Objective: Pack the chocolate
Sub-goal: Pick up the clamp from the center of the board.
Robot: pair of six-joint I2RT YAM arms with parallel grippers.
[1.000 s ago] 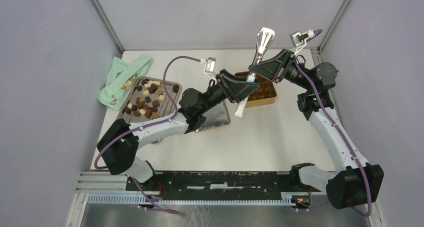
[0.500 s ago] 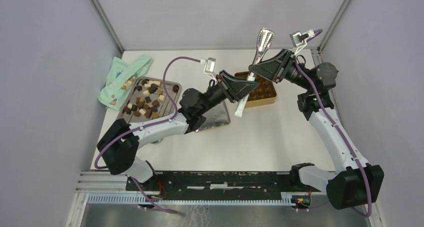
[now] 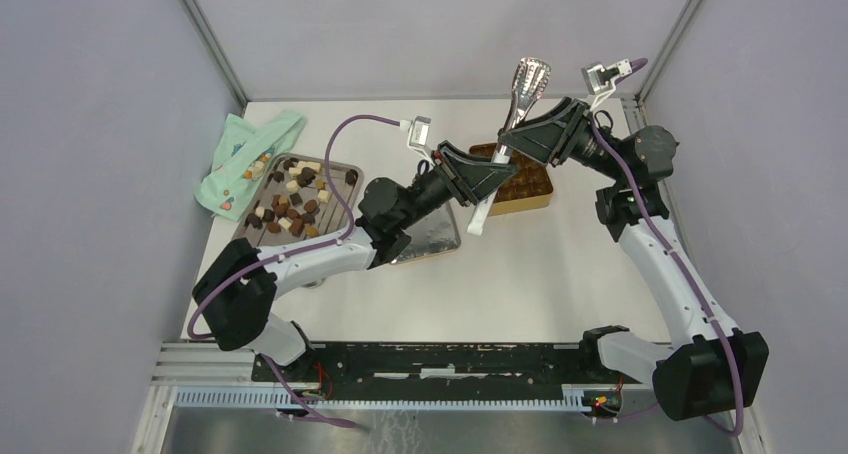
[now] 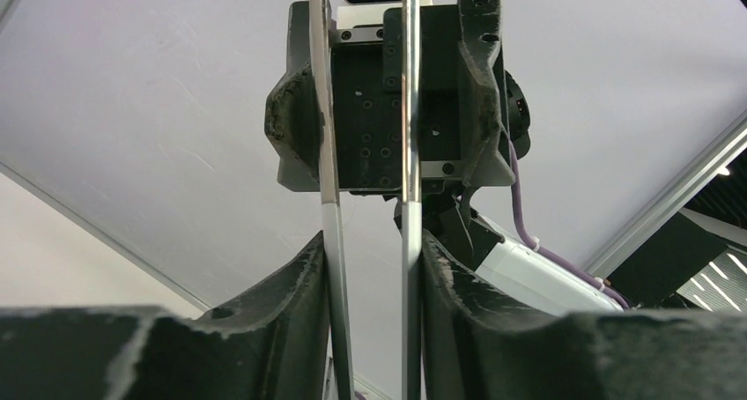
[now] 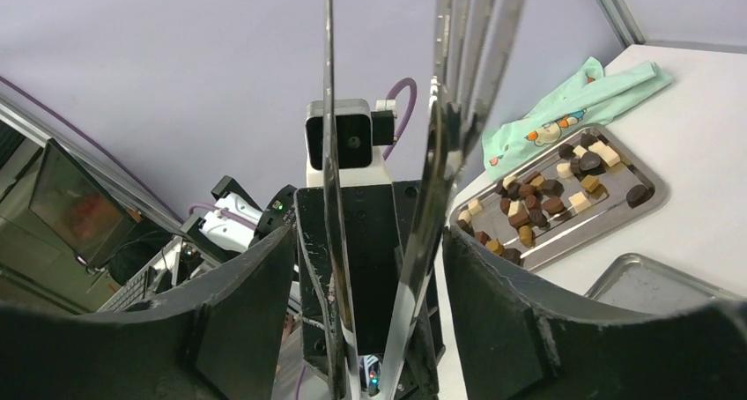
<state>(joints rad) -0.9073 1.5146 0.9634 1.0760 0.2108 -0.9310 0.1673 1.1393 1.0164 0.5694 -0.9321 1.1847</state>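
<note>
- My left gripper (image 4: 370, 246) is clamping the tweezers (image 4: 327, 144): in the left wrist view both blades are running straight up between the fingers and pressing against them.
- Just past its fingertips, my right gripper (image 5: 366, 237) is facing it head-on. Its jaws are standing spread around the same tweezers, with a gap showing beside one blade, so I am reading that hand as loose, not gripping.
- The long axis of the tweezers is passing through both hands in one line, out of the left jaws and on through the right ones. One end is sticking out beyond each hand. The end beyond the right hand is the picking one.
- Just below and beside both hands, the gold tin (image 3: 520, 206) is sitting with its brown grid empty.
- Back along my left forearm, on its outer side, the loose chocolate (image 3: 292, 199) is lying scattered in the metal tray (image 3: 335, 162), well apart from either hand.
- I am judging the left arm to be the nearer one to that tray. The coming move depends on swinging the tweezers' axis round from this line towards the tray, away from the right hand.
</note>
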